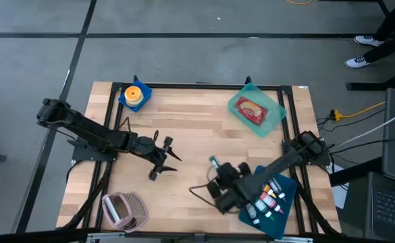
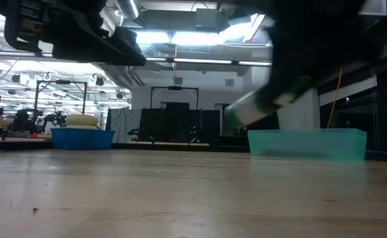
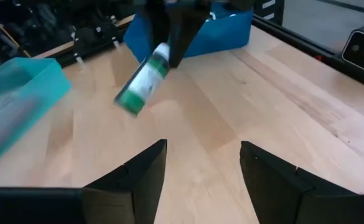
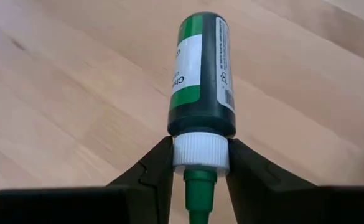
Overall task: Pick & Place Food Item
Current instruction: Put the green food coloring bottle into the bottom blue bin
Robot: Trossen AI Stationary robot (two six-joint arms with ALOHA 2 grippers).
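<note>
Right now your right gripper [image 4: 197,163] is clenched on the white cap of the green bottle [image 4: 200,68], carrying it tilted above the bare wood at lower centre of the high view, just left of the blue tray [image 1: 288,219] of small bottles. Your left gripper [image 1: 165,156] hangs released and empty at centre-left. You look mid-carry: next, judge which container takes it, then lower before letting go.
</note>
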